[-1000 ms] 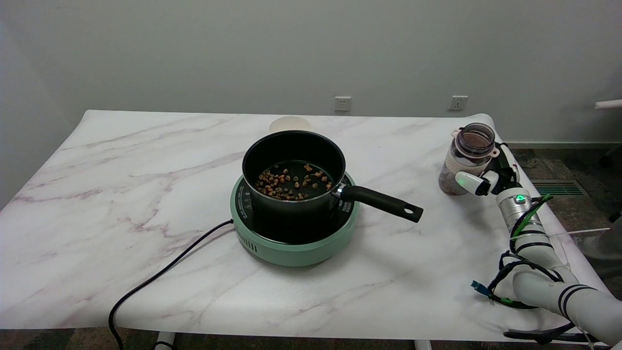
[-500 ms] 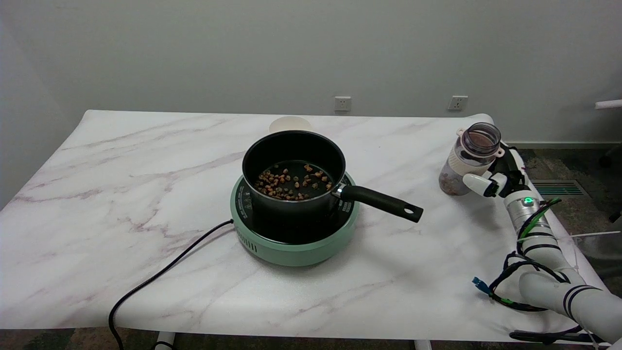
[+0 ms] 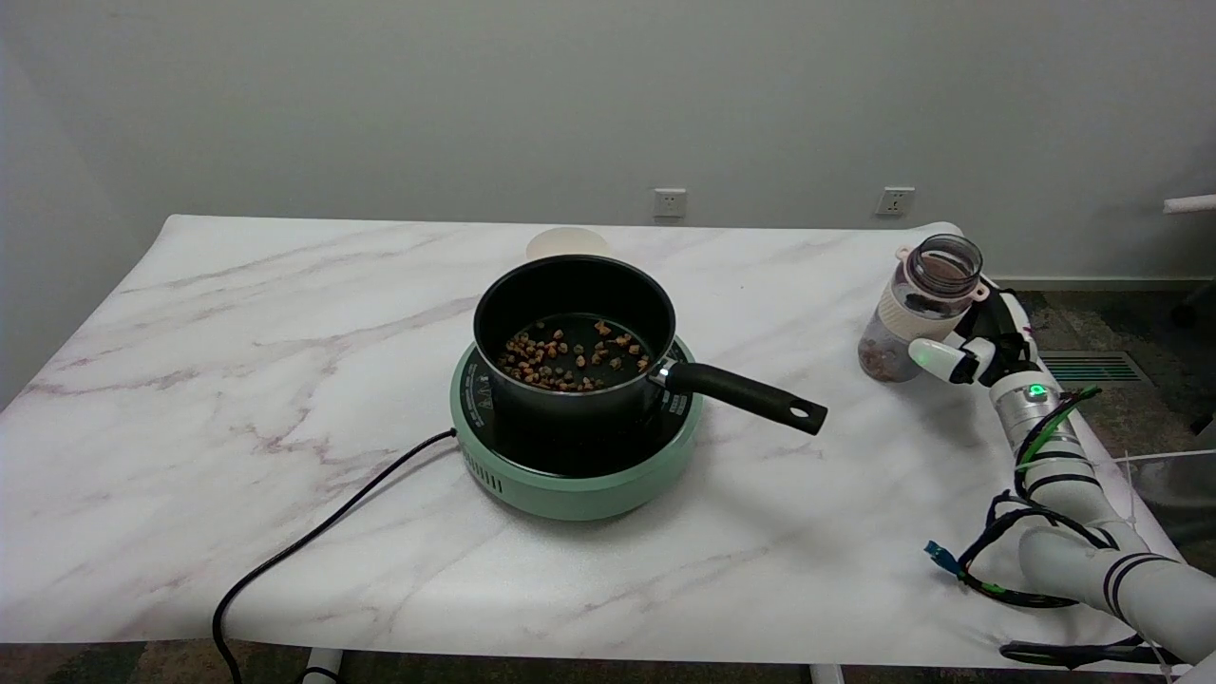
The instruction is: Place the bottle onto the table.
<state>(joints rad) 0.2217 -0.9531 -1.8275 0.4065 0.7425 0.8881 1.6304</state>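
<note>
we are gripping the bottle (image 3: pixel 914 309) in our right hand (image 3: pixel 971 344), tilting it slightly, lowering toward the table (image 3: pixel 285 380).

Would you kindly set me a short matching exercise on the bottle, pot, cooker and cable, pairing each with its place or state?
Things:
1. bottle
2. pot
3. cooker
4. cable

Places or states:
A. runs off the table's near edge
B. green, under the pot
C. held tilted in the right hand
D. holds brown bits

Pairs: 1-C, 2-D, 3-B, 4-A
</note>
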